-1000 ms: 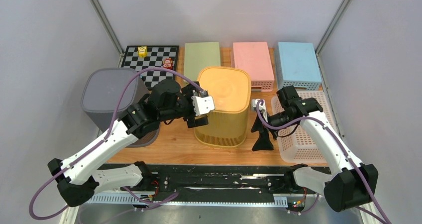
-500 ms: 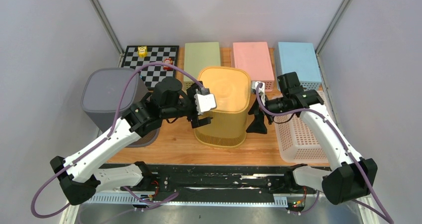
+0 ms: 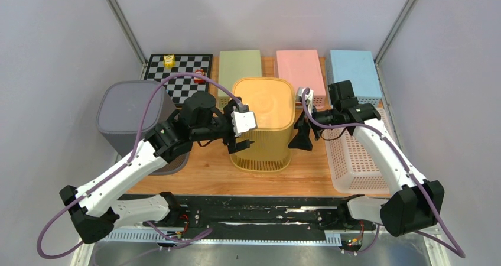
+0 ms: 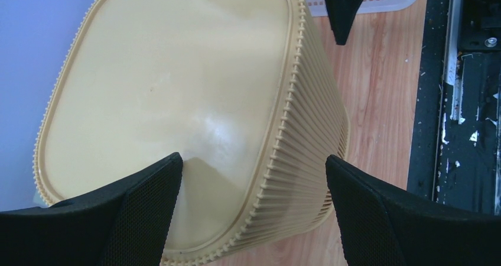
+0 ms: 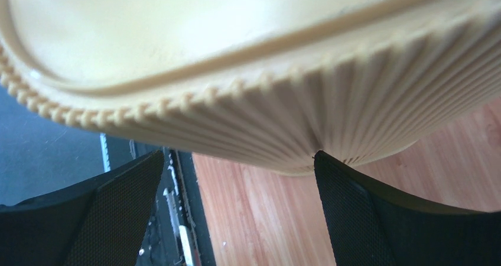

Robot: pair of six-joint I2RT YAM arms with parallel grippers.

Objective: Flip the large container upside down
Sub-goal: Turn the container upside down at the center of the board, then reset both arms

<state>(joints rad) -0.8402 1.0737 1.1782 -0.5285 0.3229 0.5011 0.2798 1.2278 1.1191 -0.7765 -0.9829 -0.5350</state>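
The large container [image 3: 263,109] is a yellow ribbed bin standing mid-table with its closed flat face up. My left gripper [image 3: 236,130] is open and straddles its upper left edge. In the left wrist view one finger [image 4: 142,207] lies over the flat top of the container [image 4: 177,100] and the other hangs outside the ribbed wall, with the left gripper [image 4: 253,159] spread wide. My right gripper [image 3: 301,127] is open at the bin's right side. In the right wrist view one fingertip [image 5: 366,213] touches the ribbed wall of the container [image 5: 236,53]; the right gripper [image 5: 239,153] has only wood showing between its fingers.
A grey bin [image 3: 133,109] stands close to the left arm. A chessboard [image 3: 180,71] and green [image 3: 240,68], pink [image 3: 301,74] and blue [image 3: 353,74] boxes line the back. A white basket [image 3: 357,159] sits right of the yellow bin, under the right arm.
My right gripper has risen and moved toward the back along the yellow bin's right wall. The bin has shifted slightly left. The left gripper has barely moved.
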